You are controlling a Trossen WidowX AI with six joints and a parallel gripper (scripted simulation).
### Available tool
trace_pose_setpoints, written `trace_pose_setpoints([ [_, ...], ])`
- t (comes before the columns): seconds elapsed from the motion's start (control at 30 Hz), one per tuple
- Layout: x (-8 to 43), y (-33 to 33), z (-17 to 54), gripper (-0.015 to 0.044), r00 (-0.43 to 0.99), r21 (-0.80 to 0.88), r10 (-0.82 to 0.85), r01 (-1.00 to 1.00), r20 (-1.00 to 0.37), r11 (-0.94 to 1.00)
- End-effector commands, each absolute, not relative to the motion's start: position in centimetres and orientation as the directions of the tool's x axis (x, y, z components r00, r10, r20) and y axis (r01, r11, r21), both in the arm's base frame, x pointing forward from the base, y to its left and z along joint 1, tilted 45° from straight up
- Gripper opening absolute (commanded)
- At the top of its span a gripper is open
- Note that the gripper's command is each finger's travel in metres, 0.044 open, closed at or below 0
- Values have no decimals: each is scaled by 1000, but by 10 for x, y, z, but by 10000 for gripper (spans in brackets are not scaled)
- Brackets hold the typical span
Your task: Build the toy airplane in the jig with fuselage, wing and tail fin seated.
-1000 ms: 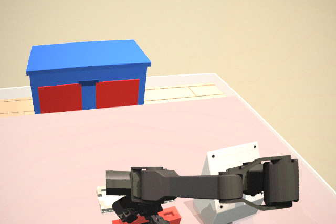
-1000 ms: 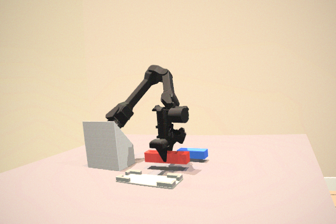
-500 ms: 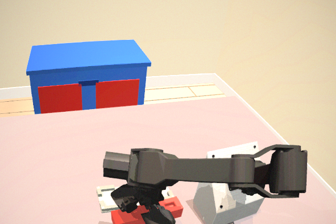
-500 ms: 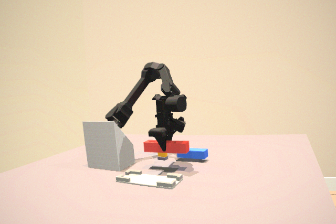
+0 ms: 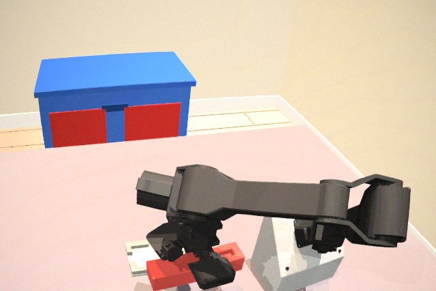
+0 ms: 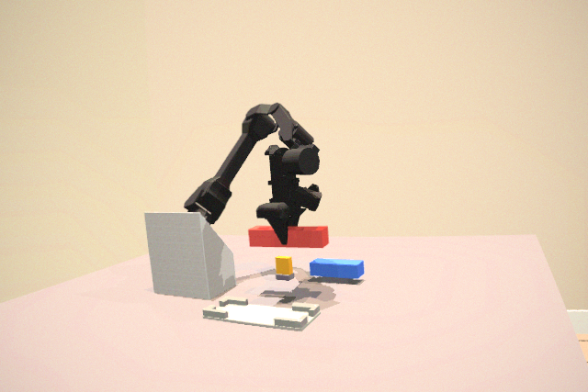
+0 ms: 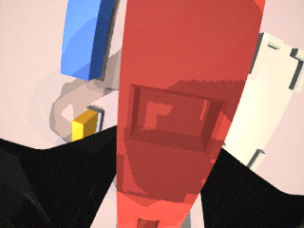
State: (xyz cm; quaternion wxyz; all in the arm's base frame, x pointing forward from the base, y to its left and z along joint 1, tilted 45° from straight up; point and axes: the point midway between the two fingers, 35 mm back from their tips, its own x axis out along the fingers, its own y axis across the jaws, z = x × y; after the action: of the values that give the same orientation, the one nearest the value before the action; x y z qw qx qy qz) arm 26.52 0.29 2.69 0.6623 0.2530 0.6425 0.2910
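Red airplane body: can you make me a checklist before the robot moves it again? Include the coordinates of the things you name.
1. Red body point(image 5: 169, 273) point(image 6: 309, 237) point(image 7: 190, 43) held by the gripper point(image 5: 190, 263) point(image 6: 287, 236): ok
2. Body lifted off the table point(image 5: 88, 210) point(image 6: 427, 330): ok
3. Cradle point(image 5: 140, 259) point(image 6: 256, 314) point(image 7: 258, 104) free for the body: ok
4. Body seated in the cradle: not ok
5. Blue part point(image 6: 337, 268) point(image 7: 81, 43) fitted: not ok
6. Yellow part point(image 6: 284, 265) point(image 7: 84, 124) fitted: not ok

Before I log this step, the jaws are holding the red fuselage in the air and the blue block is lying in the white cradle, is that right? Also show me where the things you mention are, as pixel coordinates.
Not quite: the blue block point(image 6: 336, 268) point(image 7: 85, 40) lies outside the cradle point(image 6: 258, 314) point(image 7: 258, 104), as the exterior view shows. The jaws do hold the red fuselage point(image 5: 170, 273) point(image 6: 310, 237) point(image 7: 190, 52) in the air.
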Motion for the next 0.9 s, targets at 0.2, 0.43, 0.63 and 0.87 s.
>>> trace_pose_setpoints([
  [0.2,268,-9,22,0,8,705,706,-55,-708,708],
  [0.43,272,-18,2,0,9,704,704,-35,-710,710],
  [0.63,274,-26,-15,0,9,703,703,-17,-711,711],
  [0.87,275,-34,-36,0,10,703,703,3,-711,711],
])
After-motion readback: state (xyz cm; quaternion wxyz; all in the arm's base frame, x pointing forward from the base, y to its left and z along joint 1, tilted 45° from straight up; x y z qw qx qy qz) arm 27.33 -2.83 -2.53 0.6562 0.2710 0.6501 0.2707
